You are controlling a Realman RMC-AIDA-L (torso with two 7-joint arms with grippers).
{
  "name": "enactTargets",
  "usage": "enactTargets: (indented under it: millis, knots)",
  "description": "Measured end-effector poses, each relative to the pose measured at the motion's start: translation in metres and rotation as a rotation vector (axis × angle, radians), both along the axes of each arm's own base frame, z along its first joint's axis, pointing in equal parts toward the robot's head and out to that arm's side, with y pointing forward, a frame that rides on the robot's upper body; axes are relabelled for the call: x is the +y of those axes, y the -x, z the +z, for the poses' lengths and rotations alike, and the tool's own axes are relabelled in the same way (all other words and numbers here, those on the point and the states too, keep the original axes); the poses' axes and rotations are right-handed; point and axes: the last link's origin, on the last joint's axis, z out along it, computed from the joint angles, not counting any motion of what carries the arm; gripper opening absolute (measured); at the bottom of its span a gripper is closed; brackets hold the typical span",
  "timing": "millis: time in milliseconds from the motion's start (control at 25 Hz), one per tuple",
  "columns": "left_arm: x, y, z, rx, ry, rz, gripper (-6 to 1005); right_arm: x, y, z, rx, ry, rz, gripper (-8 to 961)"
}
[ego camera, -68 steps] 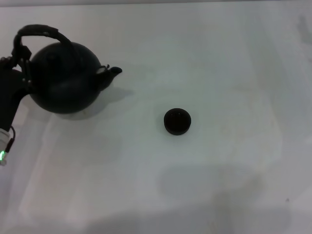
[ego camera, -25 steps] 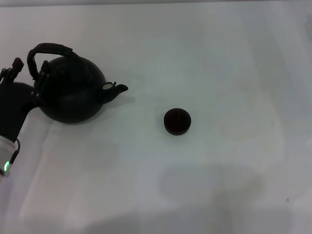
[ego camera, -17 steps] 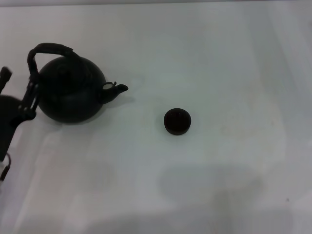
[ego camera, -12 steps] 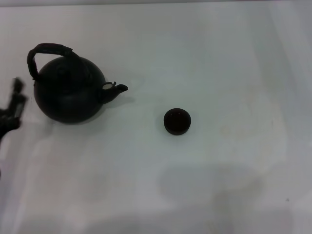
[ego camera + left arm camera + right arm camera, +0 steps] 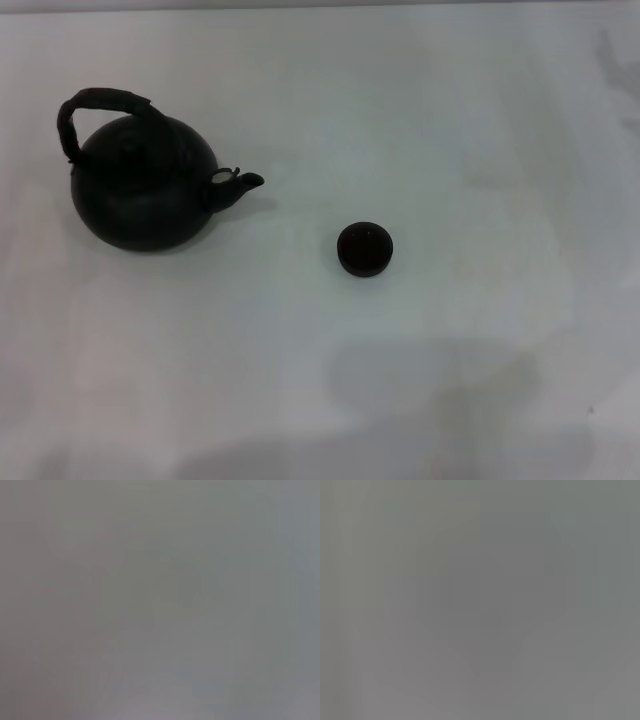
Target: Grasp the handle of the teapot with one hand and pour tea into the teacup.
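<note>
A: Where does the teapot [image 5: 143, 195] stand?

B: Upright on the white bench [image 5: 450, 130], resting on its own base. Taking the teacup [image 5: 364, 249] as the mark, the pot sits well apart from it, on the robot's left side and a little farther from the robot.

A: And which way is the spout [image 5: 243, 183] turned?

B: Toward the teacup's side, with bare bench between spout and cup. The handle [image 5: 95, 110] arches over the pot's top, its high part over the side of the pot away from the teacup.

A: Is either gripper near that handle?

B: Neither the left gripper nor the right gripper shows in the head view. Nothing touches the handle or the pot, so how the teapot lies relative to a gripper cannot be told beyond this: both are outside that view.

A: The wrist views, then?

B: Each shows only a plain grey field, with no fingers and no object to make out. Both grippers are partly open, but whether either has hold of anything, I cannot tell.

A: And the teacup itself?

B: Upright, mouth up, alone on the bench. Its inside is dark, and whether it holds liquid cannot be told.
</note>
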Motion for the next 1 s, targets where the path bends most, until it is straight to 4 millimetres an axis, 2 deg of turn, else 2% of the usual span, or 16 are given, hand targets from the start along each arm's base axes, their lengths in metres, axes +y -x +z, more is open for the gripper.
enactTargets:
  millis: [440, 1000]
  knots:
    - [0.037, -0.004, -0.001, 0.066, 0.127, -0.065, 650, -0.002, 0.003, -0.011, -0.013, 0.048, 0.017, 678]
    - [0.055, -0.012, 0.001, 0.073, 0.12, -0.102, 644, -0.008, 0.005, -0.027, -0.031, 0.113, 0.03, 680]
